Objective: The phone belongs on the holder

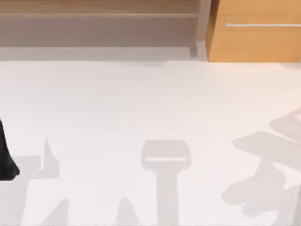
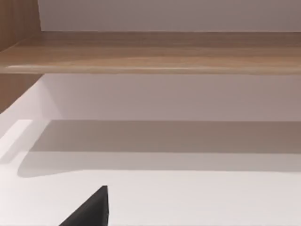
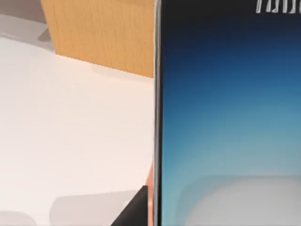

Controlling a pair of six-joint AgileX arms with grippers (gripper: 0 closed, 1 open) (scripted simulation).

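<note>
The phone [image 3: 228, 117] looms at the right wrist camera, perhaps gripper-held; I cannot tell.

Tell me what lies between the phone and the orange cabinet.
Nothing: in the right wrist view, bare white table runs from the phone to the orange cabinet.

white table [image 1: 141, 103], wooden shelf unit [image 1: 94, 19] and orange cabinet [image 1: 254, 37] at its far edge
</note>
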